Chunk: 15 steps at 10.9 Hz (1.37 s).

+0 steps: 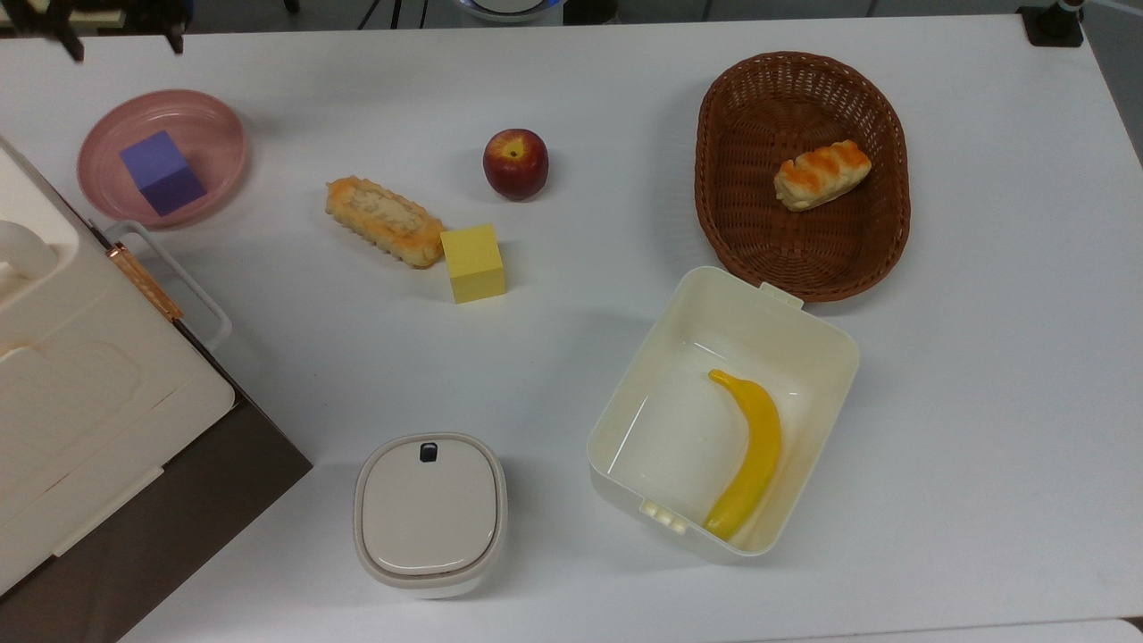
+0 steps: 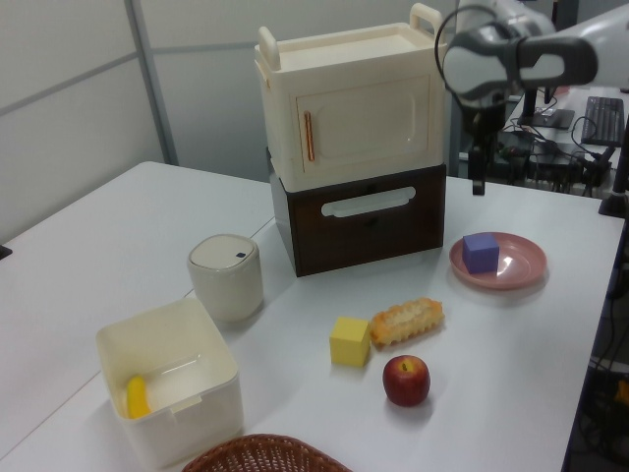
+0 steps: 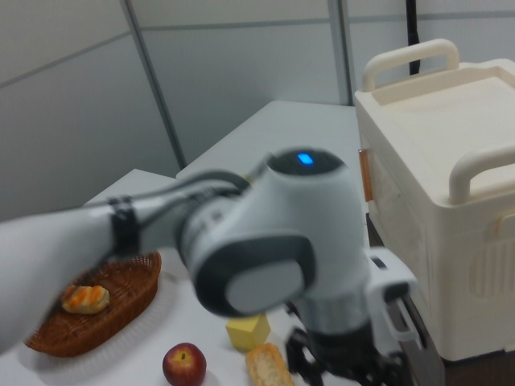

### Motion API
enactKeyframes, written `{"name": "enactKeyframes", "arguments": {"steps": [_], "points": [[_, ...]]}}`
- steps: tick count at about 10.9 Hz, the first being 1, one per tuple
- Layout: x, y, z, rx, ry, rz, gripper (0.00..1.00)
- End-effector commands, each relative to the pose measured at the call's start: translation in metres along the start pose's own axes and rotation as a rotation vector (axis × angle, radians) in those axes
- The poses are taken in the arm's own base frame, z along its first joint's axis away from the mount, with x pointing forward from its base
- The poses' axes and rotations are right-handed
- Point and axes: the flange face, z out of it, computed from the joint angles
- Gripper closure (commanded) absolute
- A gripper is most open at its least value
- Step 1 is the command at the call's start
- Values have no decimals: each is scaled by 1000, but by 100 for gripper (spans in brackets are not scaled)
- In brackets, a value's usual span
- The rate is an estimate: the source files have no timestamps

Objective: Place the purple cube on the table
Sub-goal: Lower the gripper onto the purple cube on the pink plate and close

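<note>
Purple and plain, the cube [image 1: 162,172] [image 2: 481,252] sat in the pink dish [image 1: 217,131] [image 2: 523,264] on the white bench [image 1: 571,98] [image 2: 88,246]. The pincer [image 2: 478,169] hung in the air above and just beyond the dish in the left view, apart from the cube and holding nothing; whether it was spread or closed I cannot tell. Nearer the camera than the pincer in the left view lay a bread roll [image 2: 407,321] touching a yellow cube [image 2: 350,341], with an apple [image 2: 406,380] in front. To the left view's left of the pincer stood a cream cabinet [image 2: 344,108] on a brown drawer unit [image 2: 359,218].
</note>
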Motion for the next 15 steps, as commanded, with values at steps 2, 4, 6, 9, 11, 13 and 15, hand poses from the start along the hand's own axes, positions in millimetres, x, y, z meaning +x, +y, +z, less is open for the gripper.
{"name": "enactKeyframes", "arguments": {"steps": [2,4,6,9,11,13,15], "points": [[1,32,74,14,-4,-201,0],[-2,37,102,50,-30,-269,0],[1,37,122,73,-50,-283,0],[6,36,154,50,-32,-280,0],[8,37,164,37,-21,-276,4],[7,37,168,37,-21,-275,33],[5,40,158,26,-13,-269,54]]}}
